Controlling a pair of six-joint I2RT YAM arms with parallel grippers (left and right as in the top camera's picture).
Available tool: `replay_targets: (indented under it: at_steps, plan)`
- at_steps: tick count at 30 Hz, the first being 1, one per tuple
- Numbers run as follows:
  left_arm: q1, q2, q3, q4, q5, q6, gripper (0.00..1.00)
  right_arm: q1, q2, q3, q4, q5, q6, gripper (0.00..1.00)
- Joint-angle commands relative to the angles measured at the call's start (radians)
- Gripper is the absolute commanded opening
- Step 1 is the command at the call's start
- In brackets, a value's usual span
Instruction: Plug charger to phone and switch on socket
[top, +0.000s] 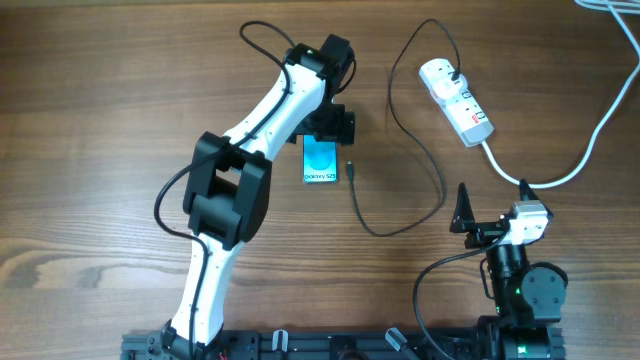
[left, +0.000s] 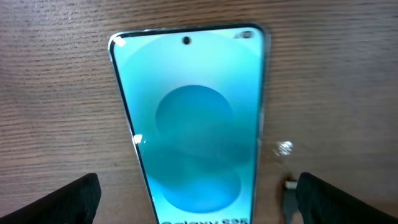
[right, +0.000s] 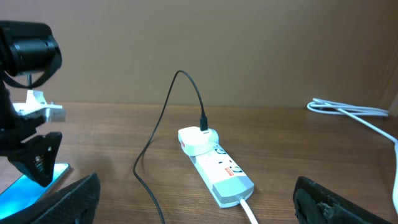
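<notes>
The phone (top: 320, 160) lies flat on the table with its teal screen up and the label strip at its near end; it fills the left wrist view (left: 193, 124). My left gripper (top: 328, 126) hovers over its far end, open, with a finger on each side (left: 198, 202) and nothing held. The charger cable (top: 415, 150) runs from a white adapter in the socket (top: 456, 100) in a loop to its plug tip (top: 351, 168), which lies just right of the phone (left: 290, 185). My right gripper (top: 468, 215) is open and empty, facing the socket (right: 217, 168) from a distance.
A thick white lead (top: 590, 140) runs from the socket's near end up to the back right corner. A black arm cable (top: 262, 40) loops behind the left arm. The left gripper and phone show at the left edge of the right wrist view (right: 31, 155).
</notes>
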Motion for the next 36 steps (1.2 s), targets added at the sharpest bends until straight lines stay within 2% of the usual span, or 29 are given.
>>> replay_targets:
  at_steps: [1,11,27,36]
  plan:
    - [0.006,0.022,0.012,0.001,-0.036,-0.06,1.0,-0.005,-0.005,-0.002,0.002,0.013,0.013,1.0]
    - [0.002,0.023,0.006,0.004,-0.028,-0.109,1.0,-0.005,-0.005,-0.002,0.002,0.013,0.012,1.0]
    - [-0.008,0.023,-0.186,0.121,-0.025,-0.13,1.0,-0.005,-0.005,-0.002,0.002,0.013,0.013,1.0]
    - [-0.008,0.023,-0.194,0.143,-0.024,-0.13,1.0,-0.005,-0.005,-0.002,0.002,0.013,0.012,1.0]
